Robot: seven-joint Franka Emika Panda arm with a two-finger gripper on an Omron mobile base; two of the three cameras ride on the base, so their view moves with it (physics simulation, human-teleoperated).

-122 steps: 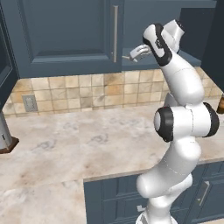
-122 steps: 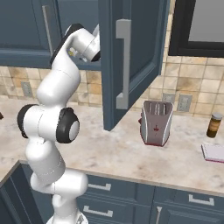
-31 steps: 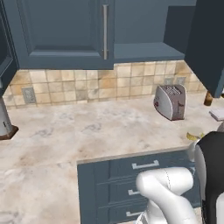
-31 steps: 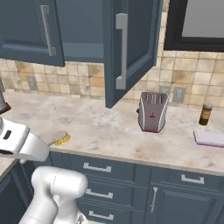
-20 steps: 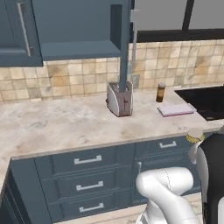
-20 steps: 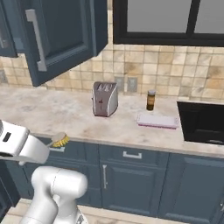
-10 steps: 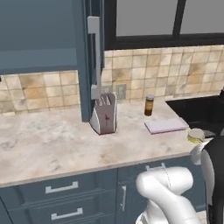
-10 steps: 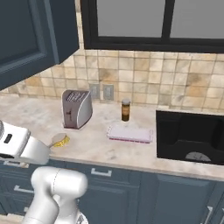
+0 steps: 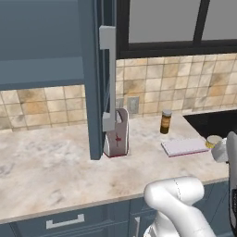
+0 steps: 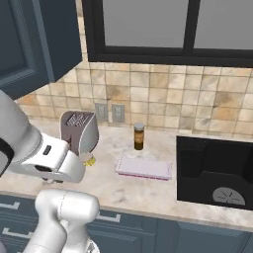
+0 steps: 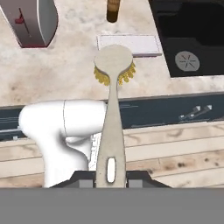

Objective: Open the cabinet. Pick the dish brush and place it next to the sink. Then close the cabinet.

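In the hand view we see our gripper (image 11: 111, 177) pinching the slim cream-beige dish brush (image 11: 113, 109) by the end of its handle, with the dark fingers (image 11: 83, 176) pressed against either side. The brush's round head with yellow bristles points in over the beige marbled stone counter (image 11: 65, 83), and from the left base camera it shows just beside the arm (image 9: 214, 141).

On the counter ahead lie a flat pale pink sponge pad (image 11: 127, 44), a small brown bottle with a pale cap (image 10: 139, 136) behind it, and a silver toaster with a red mark (image 9: 115, 133) to the left. The black sink basin with a round drain (image 10: 217, 173) is set into the counter to the right of the pad.

The dark slate-blue wall cabinet (image 9: 51, 41) stands open, its door with the long brushed-silver bar handle (image 9: 109, 78) swung out above the toaster.
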